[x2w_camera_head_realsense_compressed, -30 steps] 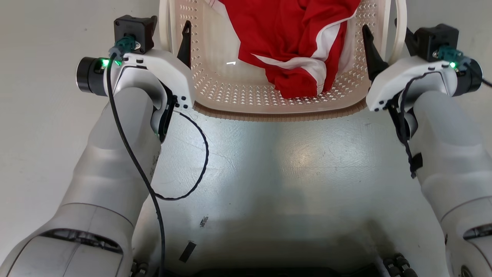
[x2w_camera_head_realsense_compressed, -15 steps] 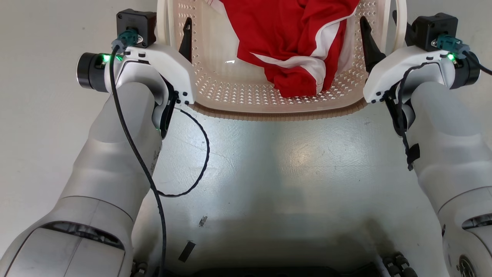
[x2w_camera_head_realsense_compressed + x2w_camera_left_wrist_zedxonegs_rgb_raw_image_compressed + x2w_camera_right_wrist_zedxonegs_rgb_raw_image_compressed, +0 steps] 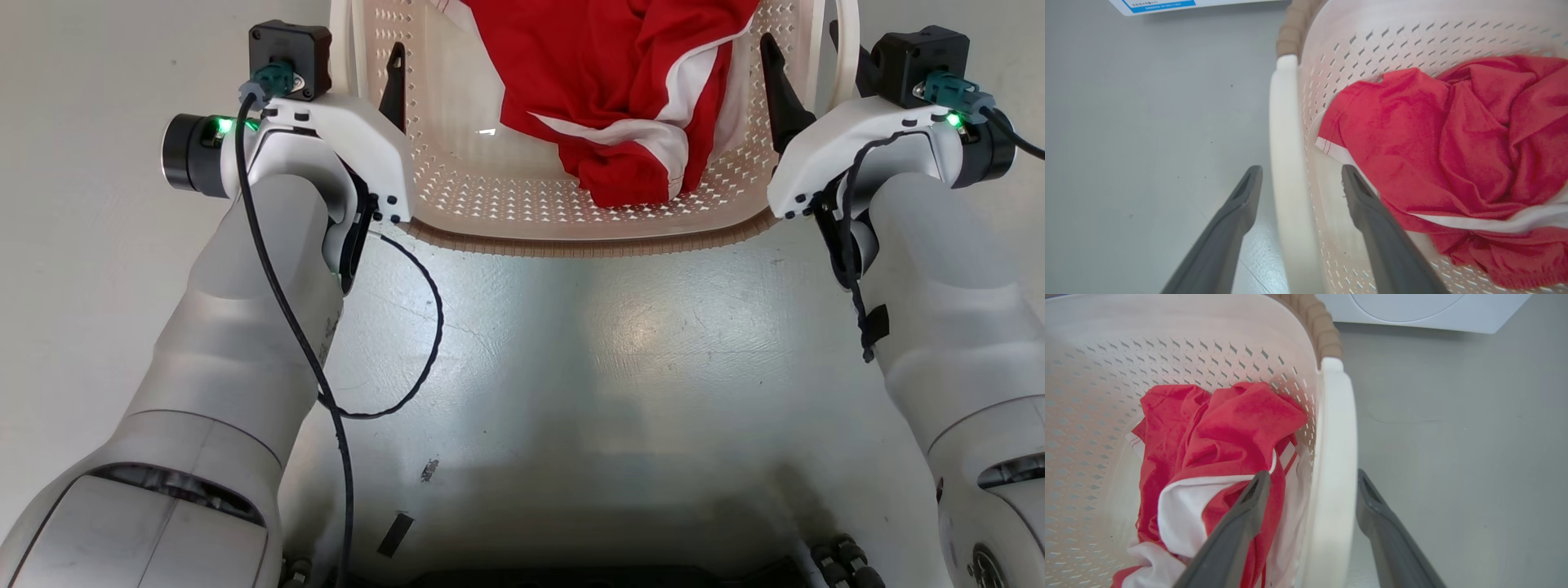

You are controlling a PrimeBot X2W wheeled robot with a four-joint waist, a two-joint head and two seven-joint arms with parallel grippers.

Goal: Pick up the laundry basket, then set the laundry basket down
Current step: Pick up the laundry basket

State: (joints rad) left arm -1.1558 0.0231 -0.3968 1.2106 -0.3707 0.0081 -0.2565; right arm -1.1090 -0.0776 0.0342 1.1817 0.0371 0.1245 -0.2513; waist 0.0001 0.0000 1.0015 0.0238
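The laundry basket (image 3: 588,220), cream and perforated with a brown woven-look rim, stands on the floor straight ahead. A red and white garment (image 3: 620,90) lies inside it. My left gripper (image 3: 1301,169) is open, with the basket's white left handle (image 3: 1286,122) between its two fingers, one outside the basket and one inside. My right gripper (image 3: 1313,474) is open too and straddles the right handle (image 3: 1337,437) the same way, its inner finger over the garment (image 3: 1216,437). In the head view the left gripper (image 3: 367,57) and right gripper (image 3: 800,37) flank the basket's two sides.
Pale grey floor (image 3: 588,367) lies all around the basket. A white washing machine (image 3: 1412,310) stands beyond the basket's right side. A white panel with a blue label (image 3: 1163,4) lies at the far edge of the left wrist view. A loose black cable (image 3: 424,327) hangs from my left arm.
Both grippers have hardly moved along the basket's sides. The basket has stayed put and both grippers stay open.
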